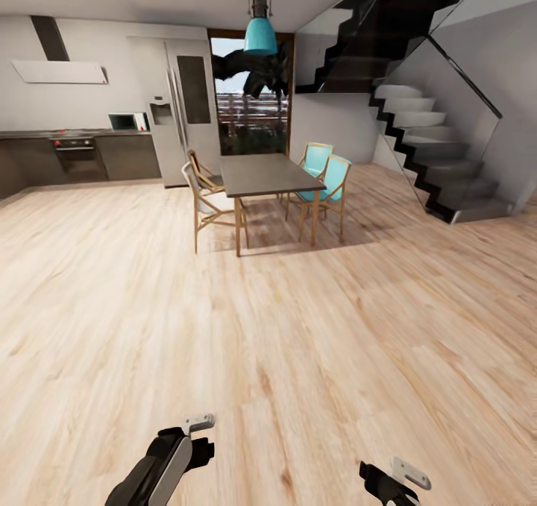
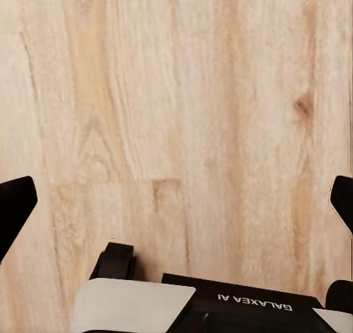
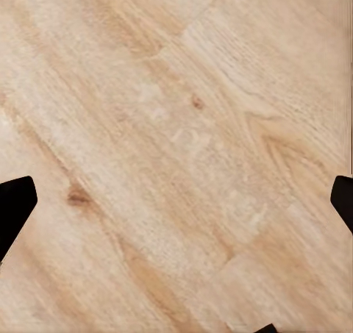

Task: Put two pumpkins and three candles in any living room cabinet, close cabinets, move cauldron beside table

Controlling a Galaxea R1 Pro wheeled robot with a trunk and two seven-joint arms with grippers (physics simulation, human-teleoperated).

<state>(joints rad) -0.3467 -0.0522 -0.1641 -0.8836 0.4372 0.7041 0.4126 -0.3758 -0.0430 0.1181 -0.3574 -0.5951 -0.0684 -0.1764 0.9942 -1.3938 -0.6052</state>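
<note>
Pale oak planks are what we look down on: the floor runs under our two arms and carries nothing near us. Our left gripper hangs over those boards with its dark fingertips far apart at opposite edges of the wrist view and bare wood between them; we hold nothing in it. Our right gripper is the same, its black fingertips spread wide over planks that run on a slant, with nothing between them. In the head view the left arm and the right arm show low at the near edge, both pointing forward toward the dining table. That grey-topped table on wooden legs stands well ahead of us, its long axis running away from us toward a tall window just behind its far end. Two pale wooden chairs sit at the table's left side and two turquoise chairs at its right. A turquoise pendant lamp hangs above the table. Left of the table and farther back stand a steel fridge, then dark kitchen units with an oven and a microwave. Right of the table a grey staircase climbs with a glass side panel. From here we see no pumpkin, candle, cabinet or cauldron.
</note>
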